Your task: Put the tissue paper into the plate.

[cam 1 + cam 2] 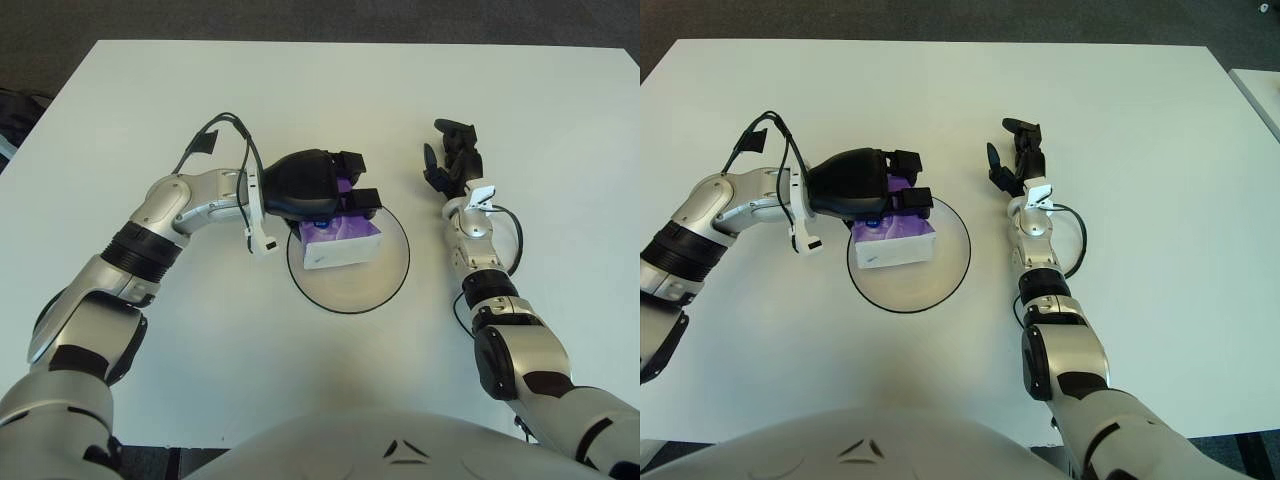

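Observation:
A purple and white tissue pack [340, 244] is held in my left hand over the far and middle part of a round white plate with a dark rim [392, 281]. My left hand [335, 192] is over the pack's far edge with its black fingers [362, 199] curled around the pack's top. The pack also shows in the right eye view [896, 241]. My right hand [452, 160] shows to the right of the plate, over the white table, with its fingers spread and holding nothing.
The white table [330, 100] spreads out around the plate. Its far edge meets a dark floor. A cable [226, 130] loops off my left wrist. Another cable [510, 235] loops off my right forearm.

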You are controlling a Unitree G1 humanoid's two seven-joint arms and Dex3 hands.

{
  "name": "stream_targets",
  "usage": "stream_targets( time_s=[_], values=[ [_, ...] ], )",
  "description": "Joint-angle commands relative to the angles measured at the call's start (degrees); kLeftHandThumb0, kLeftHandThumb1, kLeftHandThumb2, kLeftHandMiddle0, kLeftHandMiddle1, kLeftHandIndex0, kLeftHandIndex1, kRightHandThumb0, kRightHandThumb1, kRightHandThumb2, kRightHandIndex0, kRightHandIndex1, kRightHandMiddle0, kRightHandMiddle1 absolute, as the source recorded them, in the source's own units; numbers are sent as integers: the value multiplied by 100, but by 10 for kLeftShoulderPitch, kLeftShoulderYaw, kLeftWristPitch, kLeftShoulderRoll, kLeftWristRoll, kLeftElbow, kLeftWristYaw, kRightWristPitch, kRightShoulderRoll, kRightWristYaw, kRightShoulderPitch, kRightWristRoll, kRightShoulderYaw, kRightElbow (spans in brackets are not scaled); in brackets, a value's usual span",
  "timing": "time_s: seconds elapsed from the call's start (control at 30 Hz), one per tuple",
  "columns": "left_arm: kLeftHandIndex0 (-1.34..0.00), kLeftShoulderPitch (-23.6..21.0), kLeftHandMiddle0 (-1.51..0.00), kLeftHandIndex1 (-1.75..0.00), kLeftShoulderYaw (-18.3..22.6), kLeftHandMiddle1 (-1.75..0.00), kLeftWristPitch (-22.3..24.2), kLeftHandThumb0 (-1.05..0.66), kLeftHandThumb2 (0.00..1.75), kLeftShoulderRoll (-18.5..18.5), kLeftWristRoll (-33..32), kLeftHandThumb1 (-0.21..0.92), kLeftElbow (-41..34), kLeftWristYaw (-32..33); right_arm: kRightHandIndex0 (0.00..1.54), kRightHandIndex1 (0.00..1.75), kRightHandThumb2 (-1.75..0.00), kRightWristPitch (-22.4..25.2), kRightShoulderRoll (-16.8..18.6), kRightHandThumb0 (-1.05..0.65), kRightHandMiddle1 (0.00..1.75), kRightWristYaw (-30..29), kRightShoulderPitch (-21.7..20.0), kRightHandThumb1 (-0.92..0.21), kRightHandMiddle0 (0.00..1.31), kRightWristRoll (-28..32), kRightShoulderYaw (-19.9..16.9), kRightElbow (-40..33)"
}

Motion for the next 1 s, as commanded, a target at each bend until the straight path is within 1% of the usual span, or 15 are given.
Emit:
stream_targets(
  time_s=[0.0, 0.27, 0.53, 0.97],
  values=[
    [-58, 17, -113, -175, 8, -175, -9, -46, 127, -8, 4, 35, -1, 20, 37, 21, -55, 64, 23, -59, 110, 2, 71, -82, 3, -4, 7, 62],
    [-57, 22, -113, -175, 11, -175, -18, -46, 126, -14, 10, 36, 12, 35, 37, 21, -55, 64, 25, -59, 110, -1, 71, -82, 3, -6, 9, 60],
    [-57, 17, -112, -175, 11, -175, -32, -45, 125, -14, 21, 36, 33, 49, 37, 21, -55, 64, 27, -59, 110, -3, 71, -82, 3, -6, 10, 60],
    [-57, 15, -111, -175, 7, -175, -48, -45, 125, -15, 53, 36, 70, 100, 37, 21, -55, 65, 28, -59, 110, -4, 71, -82, 3, -7, 10, 59]
  ],
)
